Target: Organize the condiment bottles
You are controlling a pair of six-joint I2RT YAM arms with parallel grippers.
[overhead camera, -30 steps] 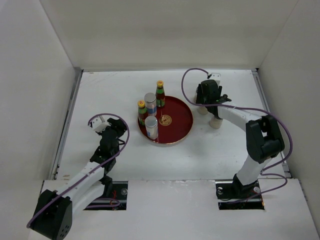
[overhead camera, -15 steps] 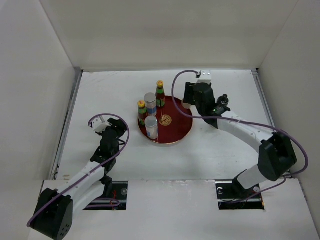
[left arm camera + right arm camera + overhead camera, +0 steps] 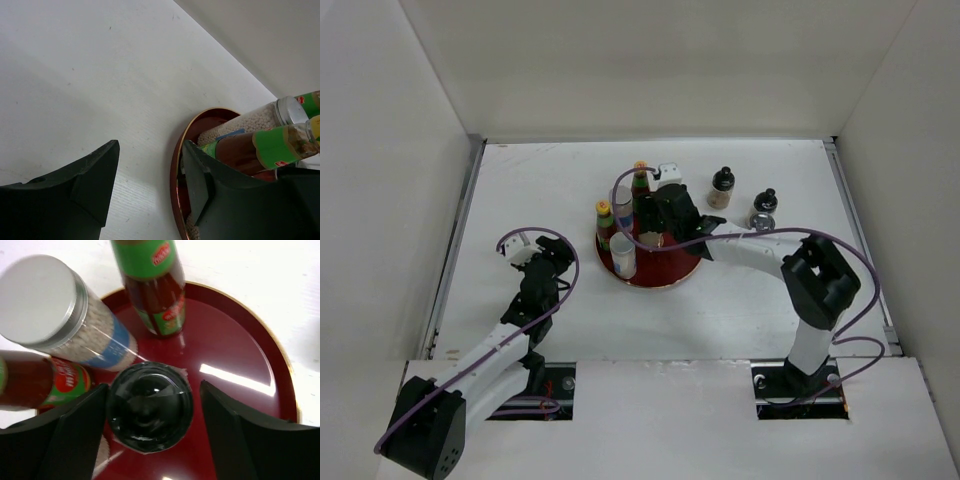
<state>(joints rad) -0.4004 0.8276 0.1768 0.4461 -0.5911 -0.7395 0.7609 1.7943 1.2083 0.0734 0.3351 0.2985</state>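
Observation:
Over the red plate [image 3: 682,258] my right gripper [image 3: 650,218] stands open around a black-capped bottle [image 3: 150,407]. That bottle stands upright on the plate [image 3: 235,355]; the left finger touches its cap and the right finger is clear of it. Around it are a silver-lidded shaker [image 3: 55,315] and two green-red bottles [image 3: 152,285] [image 3: 35,380]. A second shaker [image 3: 622,256] stands at the plate's near left. My left gripper [image 3: 546,250] is open and empty above the table left of the plate [image 3: 175,170].
Off the plate at the back right stand two black-capped bottles [image 3: 721,187] [image 3: 766,200] and a silver-topped one [image 3: 761,220]. White walls close in the table on three sides.
My right arm swung left from the back right of the table to the plate with the black-capped bottle, and its jaws have widened. The left arm has stayed put.

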